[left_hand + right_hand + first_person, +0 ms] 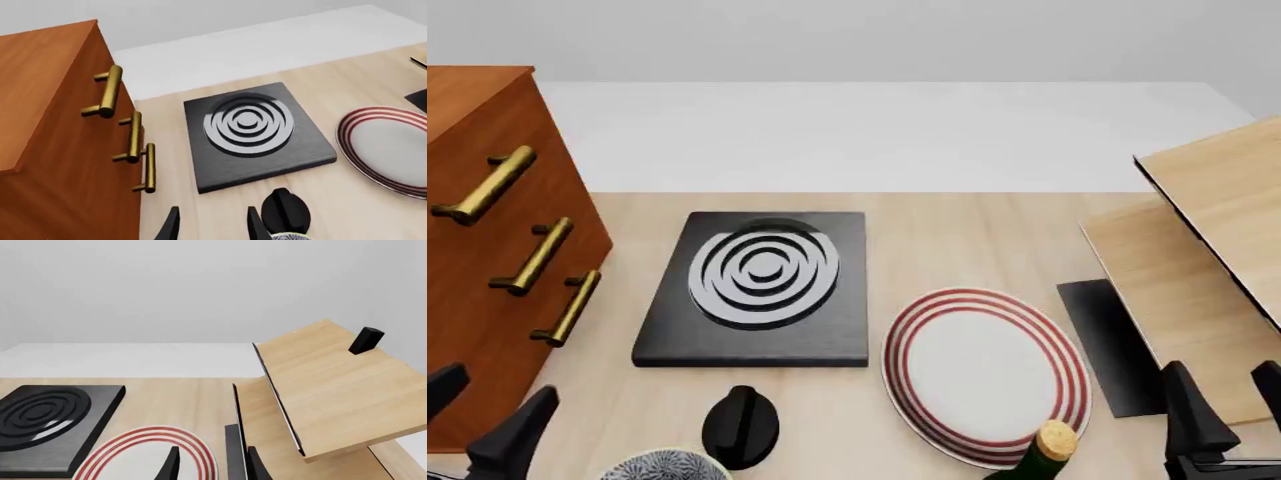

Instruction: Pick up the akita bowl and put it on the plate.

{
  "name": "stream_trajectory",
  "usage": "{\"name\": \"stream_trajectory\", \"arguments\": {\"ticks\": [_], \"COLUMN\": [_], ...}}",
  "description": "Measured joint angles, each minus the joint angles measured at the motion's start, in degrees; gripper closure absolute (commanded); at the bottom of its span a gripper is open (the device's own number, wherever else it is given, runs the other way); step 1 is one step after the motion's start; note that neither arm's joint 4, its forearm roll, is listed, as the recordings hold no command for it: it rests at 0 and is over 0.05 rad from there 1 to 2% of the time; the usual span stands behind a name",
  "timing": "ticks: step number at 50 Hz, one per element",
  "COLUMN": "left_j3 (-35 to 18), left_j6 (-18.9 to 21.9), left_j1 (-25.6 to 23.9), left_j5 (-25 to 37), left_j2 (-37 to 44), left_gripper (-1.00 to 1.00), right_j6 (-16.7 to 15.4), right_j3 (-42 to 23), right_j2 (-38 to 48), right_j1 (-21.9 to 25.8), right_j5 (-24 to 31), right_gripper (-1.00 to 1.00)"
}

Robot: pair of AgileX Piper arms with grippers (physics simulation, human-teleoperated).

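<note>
Only the far edge of the akita bowl [667, 466] shows, at the near edge of the front view left of centre, with a grey-and-white pattern; a sliver of the bowl [291, 236] shows in the left wrist view. The plate [985, 372] is white with red rings and lies empty right of centre; the same plate [390, 150] [143, 455] shows in both wrist views. My left gripper [481, 410] [212, 227] stands open and empty, left of the bowl by the cabinet. My right gripper [1225, 400] [212, 467] is open and empty, right of the plate.
A black square slab [761, 285] with grey rings lies behind the bowl. A black knob [741, 427] stands beside the bowl's rim. A corked bottle top [1044, 448] rises at the plate's near edge. A wooden cabinet [481, 250] with brass handles stands left; a wooden rack [1214, 230] right.
</note>
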Motion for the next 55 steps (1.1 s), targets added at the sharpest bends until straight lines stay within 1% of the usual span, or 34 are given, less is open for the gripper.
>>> {"name": "stream_trajectory", "arguments": {"ticks": [13, 23, 44, 55], "left_j3": [-6.7, -9.4, -10.5, -9.2], "left_j6": [1.0, 0.9, 1.1, 0.8], "left_j1": [-1.6, -2.9, -4.9, -5.8], "left_j5": [11.0, 17.4, 25.7, 28.1], "left_j2": [2.1, 2.8, 2.5, 1.7], "left_gripper": [-1.0, -1.0, -1.0, -1.0], "right_j6": [0.0, 0.0, 0.0, 0.0], "right_j3": [0.0, 0.0, 0.0, 0.0], "right_j2": [0.0, 0.0, 0.0, 0.0], "right_j1": [0.0, 0.0, 0.0, 0.0], "right_j5": [0.0, 0.0, 0.0, 0.0], "right_gripper": [-1.0, -1.0, -1.0, -1.0]}}
